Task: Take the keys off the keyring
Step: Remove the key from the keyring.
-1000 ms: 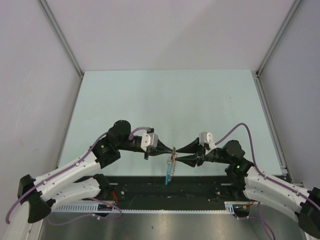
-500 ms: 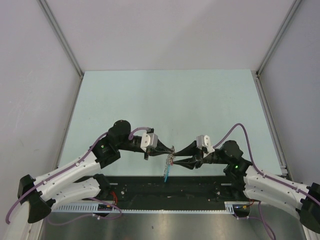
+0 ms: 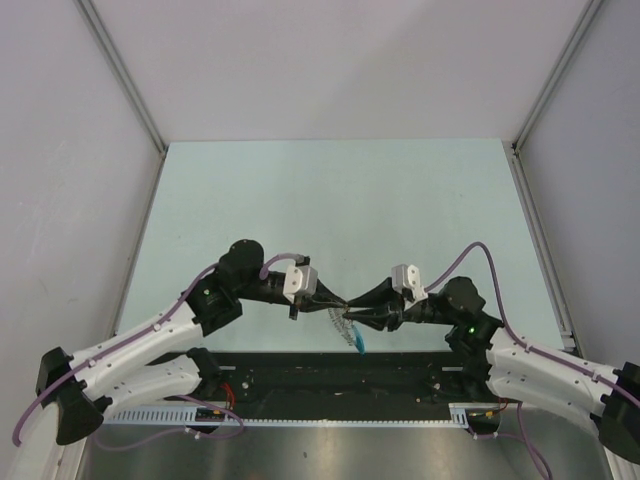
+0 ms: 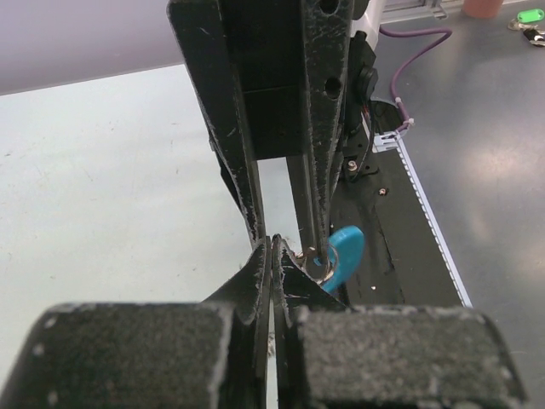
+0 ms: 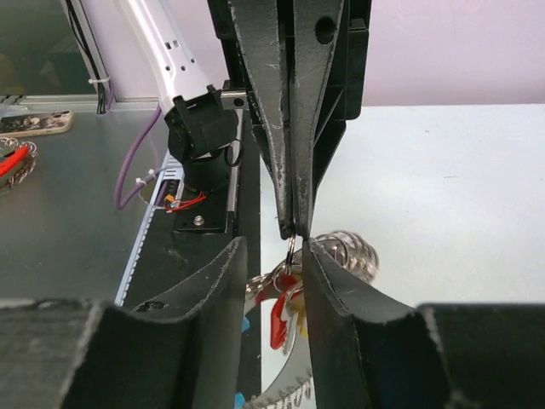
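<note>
My left gripper (image 3: 343,302) is shut on a small silvery ring of the keyring (image 3: 344,322), which hangs below it above the table's near edge. The keyring's blue part (image 3: 357,343) dangles lowest and also shows in the left wrist view (image 4: 347,254). In the right wrist view the left fingers (image 5: 289,128) pinch that ring from above. A red-headed key (image 5: 281,317) and a silvery coil (image 5: 351,253) hang under it. My right gripper (image 5: 274,247) is open, its fingers standing either side of the red key. From above, both grippers meet tip to tip (image 3: 352,314).
The pale green table (image 3: 330,200) lies beyond the grippers, with grey walls on three sides. A black base strip (image 3: 340,385) and a metal bench (image 3: 330,450) run under the arms. Loose keys lie on the bench at the left of the right wrist view (image 5: 13,158).
My right gripper has moved left, closer to the left gripper, and its jaws have narrowed a little. The hanging keyring has swung, its blue end now pointing right.
</note>
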`<action>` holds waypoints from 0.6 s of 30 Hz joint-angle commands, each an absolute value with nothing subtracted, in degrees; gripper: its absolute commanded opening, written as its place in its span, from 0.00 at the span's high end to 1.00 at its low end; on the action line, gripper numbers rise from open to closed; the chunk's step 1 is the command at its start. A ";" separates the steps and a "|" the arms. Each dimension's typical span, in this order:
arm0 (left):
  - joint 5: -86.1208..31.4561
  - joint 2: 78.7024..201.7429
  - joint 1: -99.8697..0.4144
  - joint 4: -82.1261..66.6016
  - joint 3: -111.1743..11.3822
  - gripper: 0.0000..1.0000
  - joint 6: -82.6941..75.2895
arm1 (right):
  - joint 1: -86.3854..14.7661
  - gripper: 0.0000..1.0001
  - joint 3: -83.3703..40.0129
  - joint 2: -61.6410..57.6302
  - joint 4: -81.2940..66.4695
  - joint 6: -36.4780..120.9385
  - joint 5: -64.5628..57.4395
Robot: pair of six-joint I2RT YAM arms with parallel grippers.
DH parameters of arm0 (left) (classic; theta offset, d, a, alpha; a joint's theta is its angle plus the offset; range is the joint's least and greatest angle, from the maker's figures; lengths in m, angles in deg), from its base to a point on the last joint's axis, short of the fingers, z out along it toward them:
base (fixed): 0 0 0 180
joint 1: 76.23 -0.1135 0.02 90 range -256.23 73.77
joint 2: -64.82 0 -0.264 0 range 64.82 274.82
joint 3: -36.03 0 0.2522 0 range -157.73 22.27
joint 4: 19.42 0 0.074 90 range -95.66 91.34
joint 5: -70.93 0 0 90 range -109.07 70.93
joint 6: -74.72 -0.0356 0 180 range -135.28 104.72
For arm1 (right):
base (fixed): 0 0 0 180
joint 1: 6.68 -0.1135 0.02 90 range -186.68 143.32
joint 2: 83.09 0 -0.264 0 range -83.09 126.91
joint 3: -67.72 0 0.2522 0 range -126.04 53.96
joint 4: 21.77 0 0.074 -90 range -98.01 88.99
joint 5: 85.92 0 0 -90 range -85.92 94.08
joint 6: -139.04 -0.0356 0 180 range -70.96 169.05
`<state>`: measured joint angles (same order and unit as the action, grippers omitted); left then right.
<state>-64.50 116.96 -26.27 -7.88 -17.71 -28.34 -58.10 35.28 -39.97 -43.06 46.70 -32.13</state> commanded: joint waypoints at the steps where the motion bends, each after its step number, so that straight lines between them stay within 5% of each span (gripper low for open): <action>1: -66.09 116.67 -26.57 -9.53 -20.71 1.00 -28.90 | -58.98 0.88 32.51 -38.44 -46.59 45.53 -30.20; 2: -66.01 116.67 -26.57 -9.53 -20.71 1.00 -28.82 | -59.15 1.00 32.34 -38.35 -45.46 45.79 -27.94; 9: -61.80 116.85 -26.66 -6.11 -22.37 1.00 -30.04 | -59.77 1.00 32.16 -40.28 -39.92 47.55 -20.71; 13: -59.94 117.64 -28.15 2.33 -25.80 0.78 -32.77 | -59.77 1.00 32.25 -42.30 -39.12 47.90 -17.46; 18: -62.13 119.48 -28.15 6.82 -28.35 0.68 -34.18 | -59.77 1.00 32.25 -42.92 -39.82 48.43 -17.80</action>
<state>-60.57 118.09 -27.80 2.35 -25.36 -31.88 -59.72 34.71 -41.74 -37.09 47.18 -19.89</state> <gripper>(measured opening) 0.294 0.012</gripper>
